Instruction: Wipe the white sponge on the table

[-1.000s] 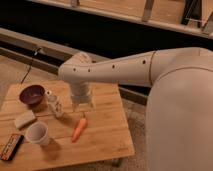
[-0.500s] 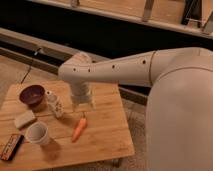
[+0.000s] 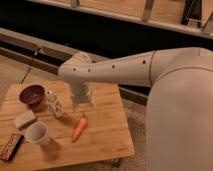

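Evidently the white sponge (image 3: 24, 119) lay on the bench (image 3: 106, 131), well apart from the hand (image 3: 82, 103), beyond the bottle (image 3: 54, 104); the hand was partly open.

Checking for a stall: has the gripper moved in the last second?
No. The gripper sits where it was, high above the table.

In dim, warm light the end effector (image 3: 82, 106) hangs over the softly shadowed table (image 3: 107, 136).

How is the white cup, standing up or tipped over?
Standing up: the white cup shows its round mouth facing up. The claw hangs over the table, near the carrot.
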Action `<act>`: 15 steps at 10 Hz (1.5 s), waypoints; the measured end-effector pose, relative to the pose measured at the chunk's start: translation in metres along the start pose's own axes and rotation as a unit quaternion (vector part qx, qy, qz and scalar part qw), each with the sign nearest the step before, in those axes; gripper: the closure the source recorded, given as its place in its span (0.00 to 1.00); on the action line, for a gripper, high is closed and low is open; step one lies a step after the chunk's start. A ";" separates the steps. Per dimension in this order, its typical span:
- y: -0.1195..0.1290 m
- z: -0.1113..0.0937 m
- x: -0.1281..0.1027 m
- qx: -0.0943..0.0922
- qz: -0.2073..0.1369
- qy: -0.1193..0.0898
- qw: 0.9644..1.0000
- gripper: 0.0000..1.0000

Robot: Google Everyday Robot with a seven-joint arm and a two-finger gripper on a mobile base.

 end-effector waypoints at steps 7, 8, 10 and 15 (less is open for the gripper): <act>0.021 -0.015 -0.008 0.008 -0.045 -0.030 0.999 0.35; 0.038 -0.022 -0.010 0.011 -0.071 -0.040 0.997 0.35; 0.096 -0.044 -0.010 0.016 -0.152 -0.067 0.986 0.35; 0.212 -0.082 0.010 0.002 -0.293 -0.100 0.951 0.35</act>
